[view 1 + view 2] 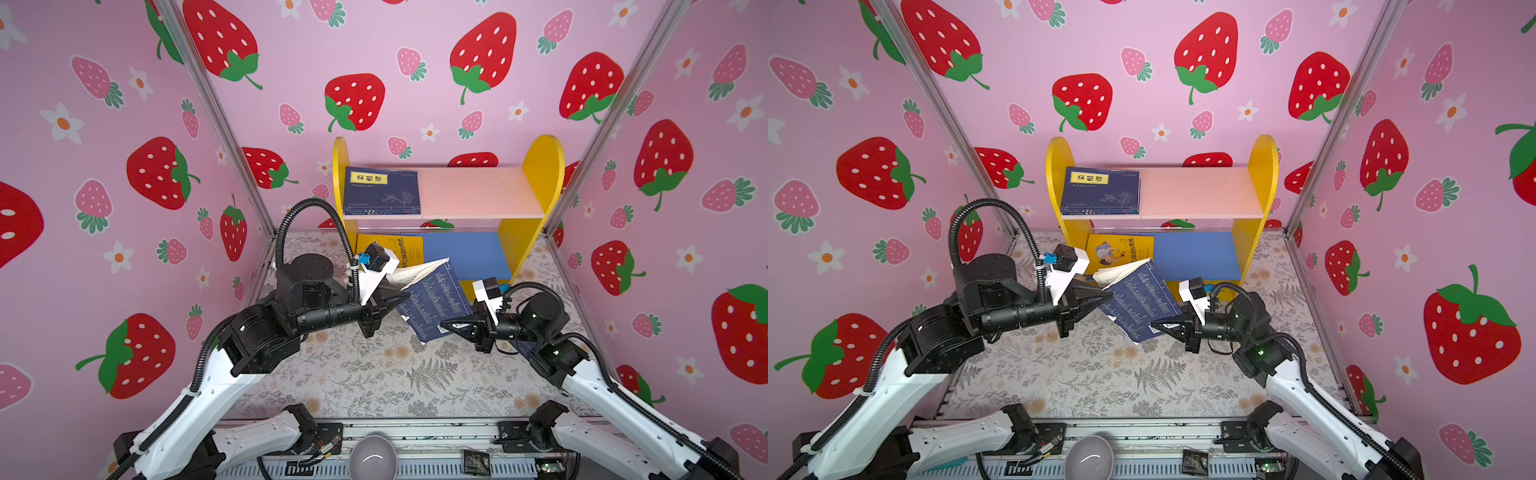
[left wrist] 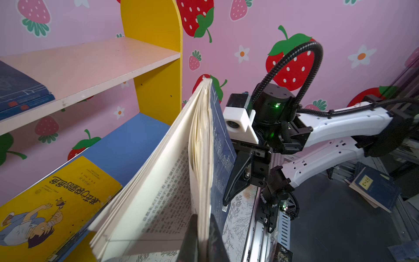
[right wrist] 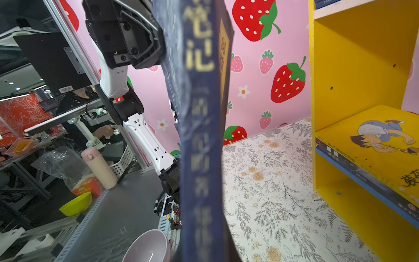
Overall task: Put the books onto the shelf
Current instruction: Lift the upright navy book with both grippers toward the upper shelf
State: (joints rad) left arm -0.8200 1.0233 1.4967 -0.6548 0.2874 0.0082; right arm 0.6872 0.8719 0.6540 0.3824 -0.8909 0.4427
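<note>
A navy book [image 1: 432,299] [image 1: 1138,299] hangs tilted above the floral mat in front of the shelf [image 1: 478,191] [image 1: 1200,191], its pages fanned open. My left gripper [image 1: 405,296] [image 1: 1106,296] [image 2: 203,238] is shut on its cover and a wad of pages [image 2: 181,170]. My right gripper [image 1: 446,323] [image 1: 1156,323] is shut on the opposite lower edge; the blurred spine [image 3: 199,136] hides its fingertips. Another navy book [image 1: 380,191] [image 1: 1100,191] lies flat on the pink upper board. A yellow cartoon book [image 1: 390,247] [image 1: 1119,249] [image 2: 56,199] [image 3: 374,145] lies on the blue lower board.
Strawberry-print walls close in the back and both sides. A grey bowl [image 1: 372,459] [image 1: 1088,457] and a dark packet [image 1: 476,461] sit at the front rail. More navy books [image 2: 374,188] lie beyond the right arm, off the mat.
</note>
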